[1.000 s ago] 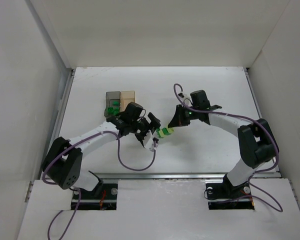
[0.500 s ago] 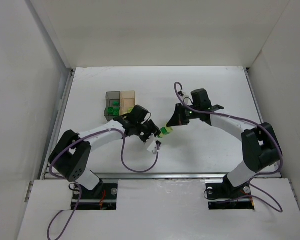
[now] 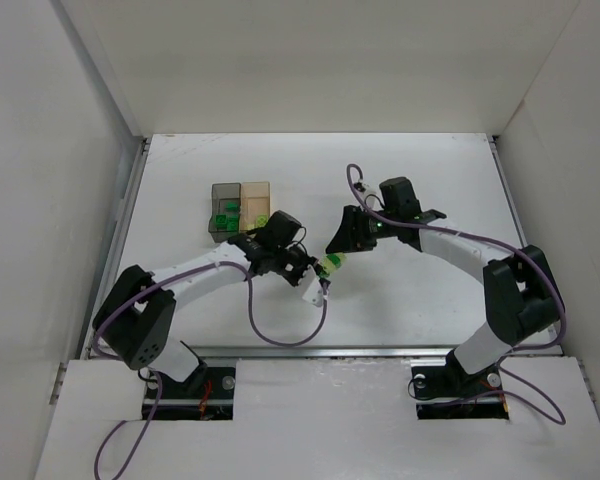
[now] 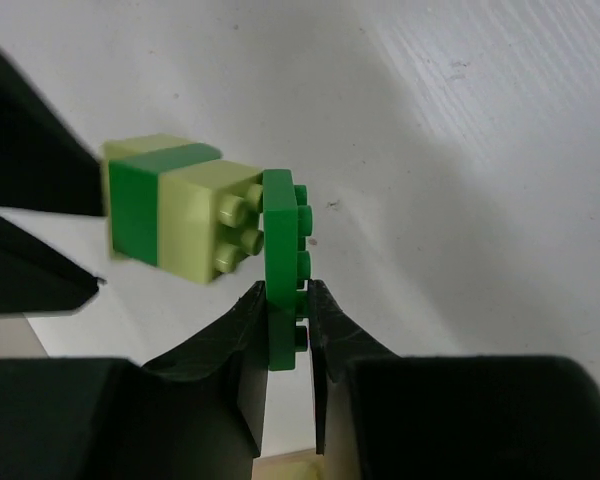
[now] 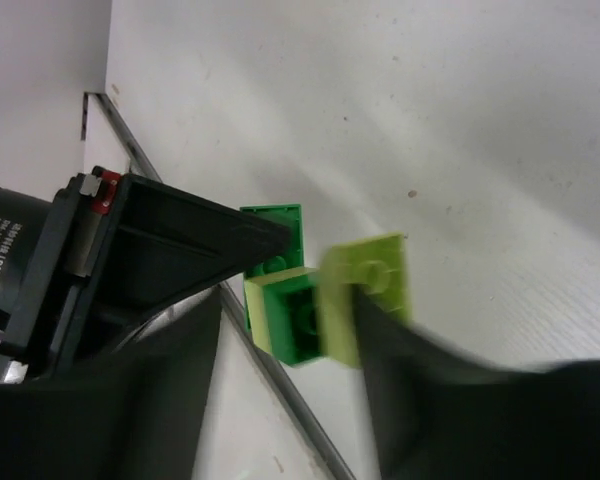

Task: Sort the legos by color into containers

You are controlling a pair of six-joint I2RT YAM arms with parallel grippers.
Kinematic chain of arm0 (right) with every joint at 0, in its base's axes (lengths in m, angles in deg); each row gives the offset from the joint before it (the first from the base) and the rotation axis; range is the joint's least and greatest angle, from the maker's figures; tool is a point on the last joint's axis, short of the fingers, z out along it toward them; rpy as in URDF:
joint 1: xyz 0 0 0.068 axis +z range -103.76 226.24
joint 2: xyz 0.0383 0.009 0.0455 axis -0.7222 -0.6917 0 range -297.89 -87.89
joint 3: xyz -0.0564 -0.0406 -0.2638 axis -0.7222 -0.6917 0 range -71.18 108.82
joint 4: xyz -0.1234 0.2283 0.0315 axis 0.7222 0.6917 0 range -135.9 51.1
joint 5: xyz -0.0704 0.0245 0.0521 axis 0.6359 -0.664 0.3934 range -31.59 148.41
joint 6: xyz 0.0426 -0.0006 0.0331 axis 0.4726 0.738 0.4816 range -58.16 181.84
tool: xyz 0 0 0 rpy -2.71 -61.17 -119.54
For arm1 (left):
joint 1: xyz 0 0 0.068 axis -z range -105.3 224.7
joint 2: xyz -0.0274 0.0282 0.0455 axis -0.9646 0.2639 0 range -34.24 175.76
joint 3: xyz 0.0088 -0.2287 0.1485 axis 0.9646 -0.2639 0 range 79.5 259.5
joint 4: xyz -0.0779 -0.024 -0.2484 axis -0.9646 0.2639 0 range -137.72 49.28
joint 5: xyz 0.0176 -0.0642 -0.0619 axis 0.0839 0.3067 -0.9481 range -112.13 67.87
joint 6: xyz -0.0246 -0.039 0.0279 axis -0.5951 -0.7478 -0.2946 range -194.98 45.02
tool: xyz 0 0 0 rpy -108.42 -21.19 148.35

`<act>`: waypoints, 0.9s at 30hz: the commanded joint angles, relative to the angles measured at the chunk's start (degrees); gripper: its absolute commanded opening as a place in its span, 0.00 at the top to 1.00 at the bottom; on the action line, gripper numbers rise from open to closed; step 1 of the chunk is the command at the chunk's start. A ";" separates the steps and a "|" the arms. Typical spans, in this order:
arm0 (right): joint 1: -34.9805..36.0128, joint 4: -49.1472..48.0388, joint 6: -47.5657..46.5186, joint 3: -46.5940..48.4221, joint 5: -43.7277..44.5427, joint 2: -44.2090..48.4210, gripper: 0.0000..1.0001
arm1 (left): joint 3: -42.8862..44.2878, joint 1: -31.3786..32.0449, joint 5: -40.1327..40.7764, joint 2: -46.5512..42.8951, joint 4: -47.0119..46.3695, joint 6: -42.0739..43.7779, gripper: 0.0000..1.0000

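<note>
- The left gripper [image 4: 285, 296] is pinching a dark green plate [image 4: 280, 225] by one end. The plate is standing on edge, with its studs facing away from the stack [image 4: 175, 215].
- The right gripper [image 5: 290, 312] is letting go of that pale-and-green stack, whose studs are pointing at the plate. The stack's long axis is running from gripper to gripper.
- The top view is showing both legos meeting mid-table [image 3: 430, 180], near the boxes [image 3: 242, 188] holding bricks [image 3: 226, 214].
- A red tag [image 5: 104, 190] on the left gripper is too blurred to read.

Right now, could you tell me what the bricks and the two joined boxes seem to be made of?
The dark green plate and the two-tone stack: probably hard moulded plastic, smooth, with crisp round studs. The grey box and amber box: apparently tinted translucent plastic, though too small here to be sure.
</note>
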 commanded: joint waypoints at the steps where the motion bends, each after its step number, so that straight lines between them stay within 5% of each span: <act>1: 0.95 -0.49 0.62 1.35 -1.40 1.13 0.31 | 1.39 0.39 -0.42 -5.07 -2.76 -7.18 1.00; 4: -0.53 -0.49 4.22 0.83 0.87 2.79 0.20 | -0.37 0.39 3.52 -6.39 -8.82 -15.10 1.00; 6: -2.55 -0.49 6.24 0.82 3.86 5.16 0.02 | -1.16 0.91 5.91 -6.39 -11.38 -20.82 1.00; 19: -3.79 2.15 6.60 -1.72 12.30 4.82 0.04 | -0.82 0.91 4.42 -6.39 -9.28 -29.17 1.00; 21: -3.79 2.15 6.60 -2.34 13.09 6.14 0.04 | 1.81 -1.35 4.42 -6.39 -9.28 -35.48 1.00; 27: -3.79 2.15 7.22 -2.87 15.74 9.56 0.04 | 11.21 -14.62 11.61 -0.78 -6.65 -72.04 1.00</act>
